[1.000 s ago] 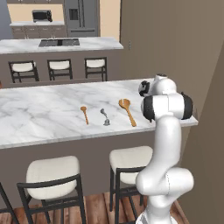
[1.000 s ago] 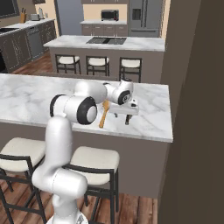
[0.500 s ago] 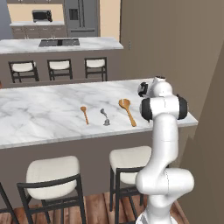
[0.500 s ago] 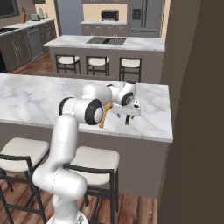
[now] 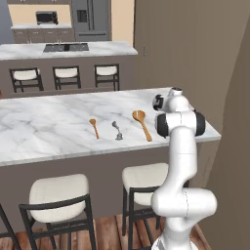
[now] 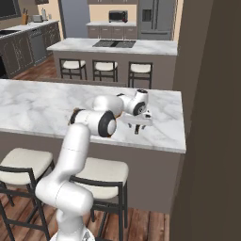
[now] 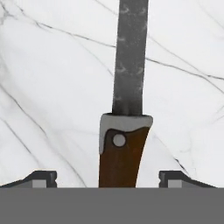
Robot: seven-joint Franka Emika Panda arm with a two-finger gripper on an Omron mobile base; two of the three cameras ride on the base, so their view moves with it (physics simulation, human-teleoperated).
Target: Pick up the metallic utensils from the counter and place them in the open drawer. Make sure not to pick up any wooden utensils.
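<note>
A dark-handled utensil with a long grey metal blade lies flat on the white marble counter. My gripper hangs straight over its brown handle, open, with one fingertip on each side and a clear gap to the handle. In the right base view the gripper sits low on the counter's right end. The silver-grey spoon lies between the short wooden spoon and the longer wooden spoon, left of my hand. The open drawer is out of view.
Stools stand under the counter's near edge. A brown wall rises just right of the counter's end. A second marble island with stools stands behind.
The elbow has swung right, closer to the hand, and the hand has settled lower over the counter's right end. The spoons have not moved.
</note>
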